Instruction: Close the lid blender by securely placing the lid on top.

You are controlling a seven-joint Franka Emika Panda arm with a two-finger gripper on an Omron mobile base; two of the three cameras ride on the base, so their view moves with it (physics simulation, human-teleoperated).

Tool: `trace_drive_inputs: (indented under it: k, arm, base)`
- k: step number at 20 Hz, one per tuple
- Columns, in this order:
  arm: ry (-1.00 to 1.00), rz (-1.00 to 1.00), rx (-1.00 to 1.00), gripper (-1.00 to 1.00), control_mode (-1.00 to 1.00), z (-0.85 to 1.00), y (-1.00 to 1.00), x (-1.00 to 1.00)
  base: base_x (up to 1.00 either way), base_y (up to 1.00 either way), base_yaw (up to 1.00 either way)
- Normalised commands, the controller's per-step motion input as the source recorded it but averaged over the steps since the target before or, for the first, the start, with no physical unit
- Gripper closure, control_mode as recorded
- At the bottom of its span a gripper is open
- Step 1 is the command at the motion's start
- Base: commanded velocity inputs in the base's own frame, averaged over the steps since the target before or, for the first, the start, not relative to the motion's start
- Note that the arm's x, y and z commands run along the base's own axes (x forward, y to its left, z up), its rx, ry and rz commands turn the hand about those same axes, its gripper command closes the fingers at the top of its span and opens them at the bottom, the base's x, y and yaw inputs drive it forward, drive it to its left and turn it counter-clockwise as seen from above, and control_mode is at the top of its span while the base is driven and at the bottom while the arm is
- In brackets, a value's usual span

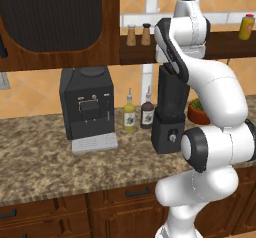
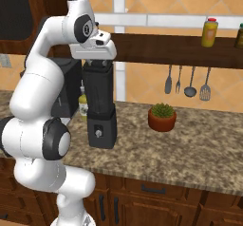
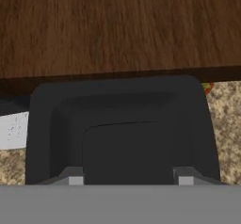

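Note:
The blender (image 2: 100, 111) stands on the stone counter: a black boxy base with a silver knob and a dark squarish jar (image 1: 172, 94) above it. My gripper (image 2: 98, 62) hangs straight over the jar's top, pointing down. In the hand view the black square lid (image 3: 122, 124) with rounded corners lies right below the hand. My gripper (image 3: 130, 180) is shut on the lid, its two fingertips (image 3: 75, 178) on either side of the raised centre. The lid sits level at the jar's top edge and hides the jar's mouth. Whether it rests fully on the rim I cannot tell.
A dark wooden shelf (image 2: 180, 44) runs close behind the hand. A black coffee machine (image 1: 87, 104) with a grey tray stands to the left, and two bottles (image 1: 129, 114) stand between it and the blender. A potted plant (image 2: 162, 117) sits to the right, under hanging utensils (image 2: 190, 82).

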Motion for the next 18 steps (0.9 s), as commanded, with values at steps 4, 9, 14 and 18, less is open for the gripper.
trace_drive_inputs:
  k: [4,9,14,18]
  arm:
    - [0.0,0.0,0.0,1.0,-1.0,-0.27,0.0,0.29]
    - [0.0,0.0,0.0,1.0,-1.0,-0.14,0.0,0.17]
    - [0.05,0.0,0.0,1.0,-1.0,0.0,0.0,0.0]
    - [0.11,0.0,0.0,1.0,-1.0,0.0,0.03,-0.01]
  base:
    - [0.0,0.0,0.0]
    - [0.0,0.0,0.0]
    - [0.0,0.0,0.0]
    - [0.0,0.0,0.0]
